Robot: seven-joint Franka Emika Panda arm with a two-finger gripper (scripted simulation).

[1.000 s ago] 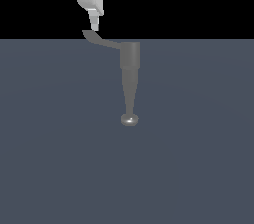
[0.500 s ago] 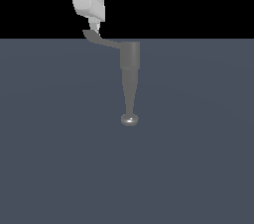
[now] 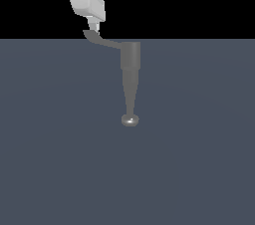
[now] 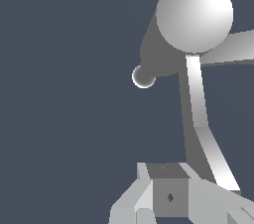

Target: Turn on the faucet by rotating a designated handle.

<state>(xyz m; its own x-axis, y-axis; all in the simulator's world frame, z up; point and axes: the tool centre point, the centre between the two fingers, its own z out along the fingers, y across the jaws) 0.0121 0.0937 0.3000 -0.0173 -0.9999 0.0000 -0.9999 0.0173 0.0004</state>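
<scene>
Exterior view, left to right: the white, blocky Panda gripper [image 3: 93,26] hangs from the top of the frame, its narrow tip directly above and apparently touching the flattened, upturned tip of the thin curved gray lever handle [image 3: 102,41]; the handle runs toward the exterior view's right into the short cylindrical body of the plain matte gray faucet [image 3: 130,57]; from that body the long tapering spout descends in the picture to a small rounded knob; the whole fixture stands on a flat slate-blue surface [image 3: 50,144].

Wrist view: the gripper [image 4: 169,196] shows gray finger blocks at the frame edge, drawn close together around a small dark pad; the handle [image 4: 203,129] passes alongside them as a bright angled strip, not visibly between them; the fingers appear closed on nothing, the tool acting as a pusher.

Risks, as judgement: contact sits at the extreme tip of the handle, so a lateral push may let the finger slide off the upturned end; cause, small contact area and curved profile. Excess downward pressure may jam the lever rather than rotate it. A push aimed at the spout instead of the handle would leave the task incomplete.
</scene>
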